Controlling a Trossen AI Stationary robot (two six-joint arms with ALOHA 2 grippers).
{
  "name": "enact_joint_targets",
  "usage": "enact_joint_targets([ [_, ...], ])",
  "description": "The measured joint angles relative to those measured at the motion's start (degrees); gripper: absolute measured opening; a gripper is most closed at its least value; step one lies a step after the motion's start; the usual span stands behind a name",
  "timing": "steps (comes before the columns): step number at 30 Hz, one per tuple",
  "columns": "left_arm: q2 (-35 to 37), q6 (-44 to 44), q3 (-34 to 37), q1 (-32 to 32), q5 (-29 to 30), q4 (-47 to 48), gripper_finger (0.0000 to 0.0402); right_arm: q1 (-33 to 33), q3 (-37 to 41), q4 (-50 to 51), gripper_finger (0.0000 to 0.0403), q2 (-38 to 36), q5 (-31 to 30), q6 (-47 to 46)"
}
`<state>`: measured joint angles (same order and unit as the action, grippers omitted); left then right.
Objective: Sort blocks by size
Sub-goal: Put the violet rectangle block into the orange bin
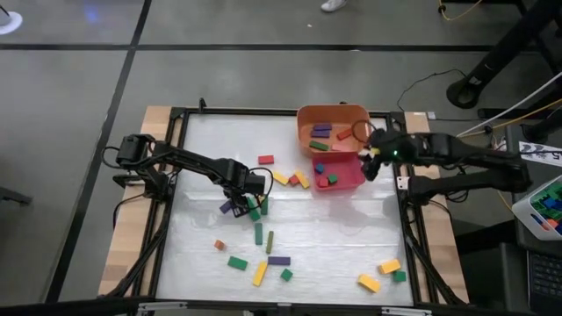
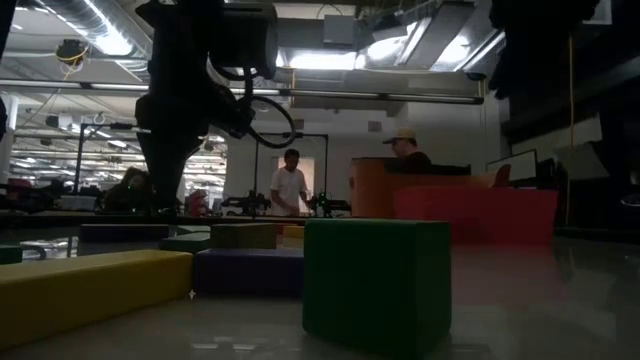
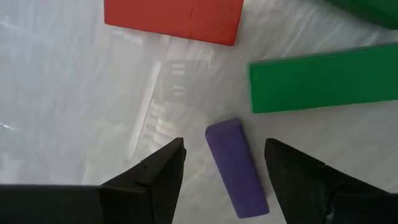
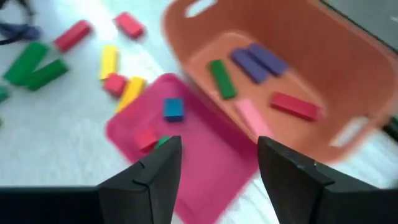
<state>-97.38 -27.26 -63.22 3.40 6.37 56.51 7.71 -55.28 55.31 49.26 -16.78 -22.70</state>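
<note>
My left gripper [image 1: 237,200] is low over the table's middle left, open. Its fingers stand on either side of a purple bar [image 3: 236,168] that lies flat on the table, and they do not touch it. A green bar [image 3: 323,78] and a red bar [image 3: 174,18] lie just beyond it. My right gripper [image 1: 371,162] is open and empty above the pink-red tray [image 4: 205,168], beside the orange bin [image 4: 311,37]. The bin holds green, purple, pink and red bars. The tray holds blue, red and green cubes.
Loose blocks lie scattered: red [image 1: 265,160] and yellow [image 1: 302,180] ones left of the tray, a yellow bar [image 1: 260,273], a purple bar [image 1: 279,261] and a green cube [image 1: 286,275] near the front, and yellow blocks [image 1: 369,283] at the front right. People stand in the room beyond.
</note>
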Motion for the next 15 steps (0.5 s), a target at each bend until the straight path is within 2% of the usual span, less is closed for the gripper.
enact_joint_targets([
  [9, 0.00, -2.47, 0.00, 0.00, -0.22, 0.01, 0.0210, -10.08, 10.55, -15.18, 0.0209, -0.40, 1.15, -0.01],
  [15, -0.68, -3.50, 0.02, 0.04, -0.22, 0.08, 0.0210, -15.22, 14.36, -19.95, 0.0209, -0.38, 1.12, -2.07],
])
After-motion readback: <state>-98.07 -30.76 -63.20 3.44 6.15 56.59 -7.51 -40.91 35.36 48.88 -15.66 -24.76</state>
